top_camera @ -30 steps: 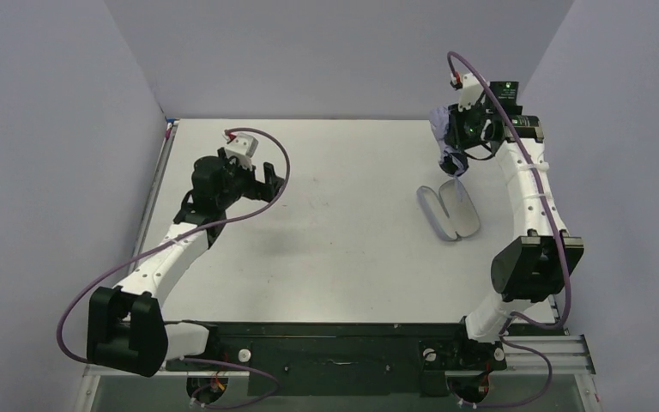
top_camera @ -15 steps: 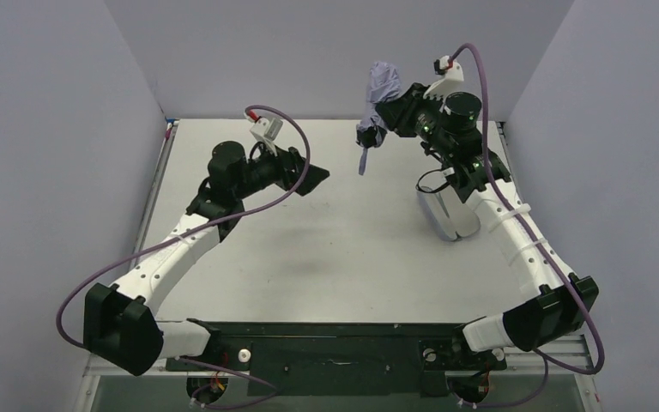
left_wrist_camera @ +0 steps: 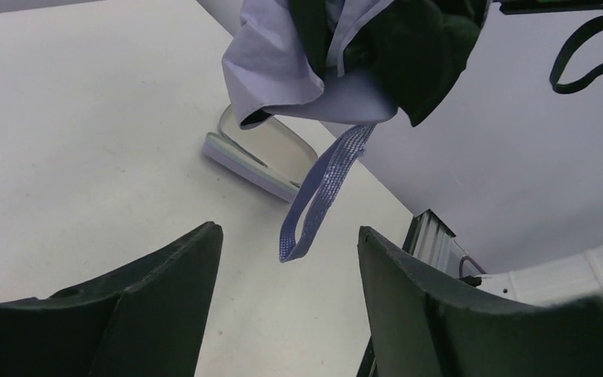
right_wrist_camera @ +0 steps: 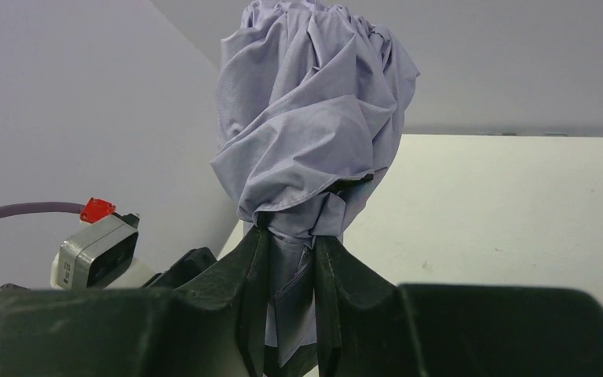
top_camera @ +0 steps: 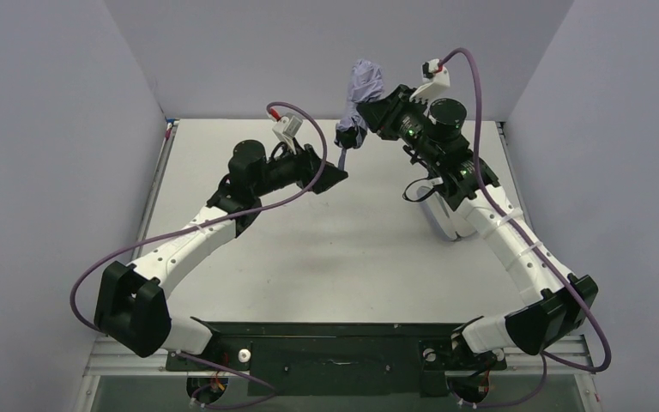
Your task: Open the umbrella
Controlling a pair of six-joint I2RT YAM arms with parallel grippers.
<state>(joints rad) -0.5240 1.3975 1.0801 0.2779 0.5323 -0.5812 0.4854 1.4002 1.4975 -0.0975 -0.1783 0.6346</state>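
The umbrella [top_camera: 364, 84] is folded, a crumpled pale lilac bundle held up in the air over the table's back middle. My right gripper [top_camera: 376, 110] is shut on its lower part; in the right wrist view the fabric [right_wrist_camera: 314, 118] bulges above the clamped gripper [right_wrist_camera: 292, 234]. Its lilac wrist loop [left_wrist_camera: 322, 188] dangles below, black underside [left_wrist_camera: 420, 55] showing. My left gripper [top_camera: 336, 174] stands open just left of and below the bundle. The loop's end hangs between the left gripper's open fingertips.
A flat lilac oval pouch [top_camera: 448, 225] lies on the white table [top_camera: 309, 257] at the right, partly under my right arm; it also shows behind the loop [left_wrist_camera: 263, 157]. Grey walls close in on three sides. The left wrist camera housing [right_wrist_camera: 94, 251] sits near the umbrella.
My right arm swung the umbrella from the far right up and leftward to the back middle. My left arm reached right toward it, and its jaws have narrowed noticeably.
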